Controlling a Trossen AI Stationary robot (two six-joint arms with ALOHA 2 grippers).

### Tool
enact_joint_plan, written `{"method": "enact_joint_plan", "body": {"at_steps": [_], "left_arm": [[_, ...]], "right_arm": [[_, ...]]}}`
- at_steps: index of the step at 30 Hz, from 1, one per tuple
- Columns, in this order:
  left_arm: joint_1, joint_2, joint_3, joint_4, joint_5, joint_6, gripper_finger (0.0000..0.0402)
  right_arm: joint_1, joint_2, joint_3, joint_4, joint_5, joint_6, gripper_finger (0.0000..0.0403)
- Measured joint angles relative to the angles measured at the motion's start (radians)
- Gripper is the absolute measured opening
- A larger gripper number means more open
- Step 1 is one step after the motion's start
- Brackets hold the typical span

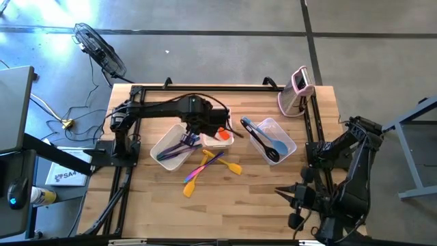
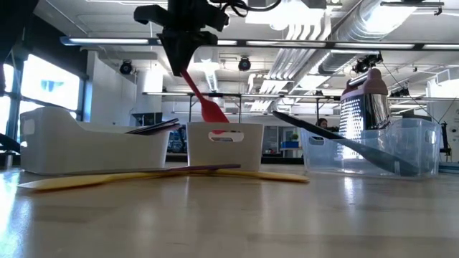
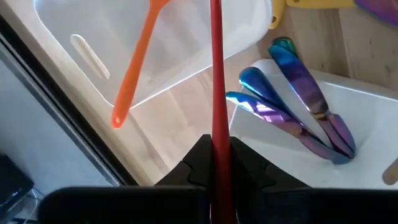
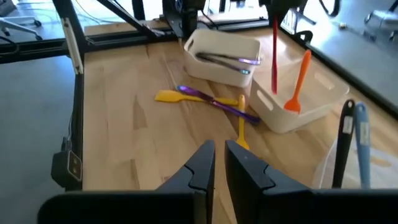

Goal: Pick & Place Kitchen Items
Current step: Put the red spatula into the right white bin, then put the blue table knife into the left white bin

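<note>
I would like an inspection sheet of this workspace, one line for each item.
Surface: wooden table, bare at its front.
Job's things: red utensil hangs over the middle tub; orange utensil leans inside it; yellow utensils and a purple one lie on the wood.
Clutter: pink-and-white gadget at the far right corner.
End effectors: left end effector shut on the red utensil; right end effector shut, empty, at the front right.
Cables: cords on the floor at the left.
Surroundings: fan on the floor.

The high view looks straight down on the whole table (image 1: 273,198); the low view looks level across it. Each wrist view looks forward past its own claw, both sharing the white tub (image 3: 205,37).
</note>
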Motion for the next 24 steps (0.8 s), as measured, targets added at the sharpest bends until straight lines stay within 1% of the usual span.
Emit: {"method": "enact_joint_plan", "body": {"at_steps": [2, 4, 6, 9, 18, 20, 24], "left_arm": [[0.017, 0.0, 0.0, 0.002, 0.03, 0.023, 0.0024], [0.033, 0.016, 0.002, 0.005, 0.093, 0.044, 0.0024], [0.052, 0.028, 0.0, 0.003, 0.135, 0.049, 0.0024], [0.064, 0.058, 0.002, 0.006, 0.106, 0.058, 0.0024], [0.111, 0.141, 0.0, 0.019, 0.135, 0.11, 0.0025], [0.111, 0.15, 0.001, 0.034, 0.164, 0.11, 0.0036], [0.115, 0.16, 0.0, 0.076, 0.192, 0.088, 0.0074]], "right_arm": [[-0.015, 0.002, 0.0, 0.014, -0.023, 0.0, 0.0029], [-0.022, 0.005, 0.0, 0.023, -0.04, 0.0, 0.0029], [-0.022, 0.005, 0.0, 0.033, -0.049, -0.001, 0.0029], [-0.021, 0.005, 0.0, 0.043, -0.058, -0.001, 0.0029], [-0.02, 0.005, 0.0, 0.083, -0.091, -0.002, 0.0029], [-0.02, 0.006, 0.0, 0.085, -0.091, -0.002, 0.0029], [-0.02, 0.006, 0.0, 0.085, -0.09, -0.002, 0.0029]]}}
